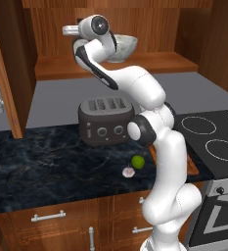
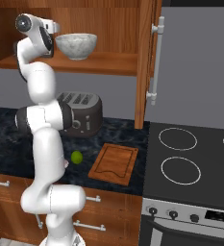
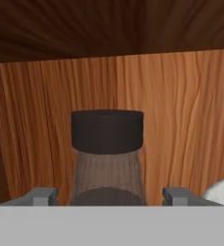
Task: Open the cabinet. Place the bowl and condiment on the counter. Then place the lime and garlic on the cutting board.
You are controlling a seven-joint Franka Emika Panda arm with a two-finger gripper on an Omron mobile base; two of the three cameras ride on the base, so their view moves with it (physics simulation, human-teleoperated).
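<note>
- Cabinet (image 1: 17, 63) doors stand open in the left base view; the arm reaches onto the shelf beside the bowl (image 1: 121, 48), while lime (image 1: 138, 162) and garlic (image 1: 128, 172) lie on the worktop (image 1: 47, 166).
- Right base view: the cutting board (image 2: 114, 163) lies just right of the lime, bare.
- Hand view: the condiment (image 3: 107, 153) stands upright, dead ahead between the gripper (image 3: 107, 196) tips; jaws apart on either side of its neck, not visibly touching.

Condiment (image 3: 107, 158) base cut off
</note>
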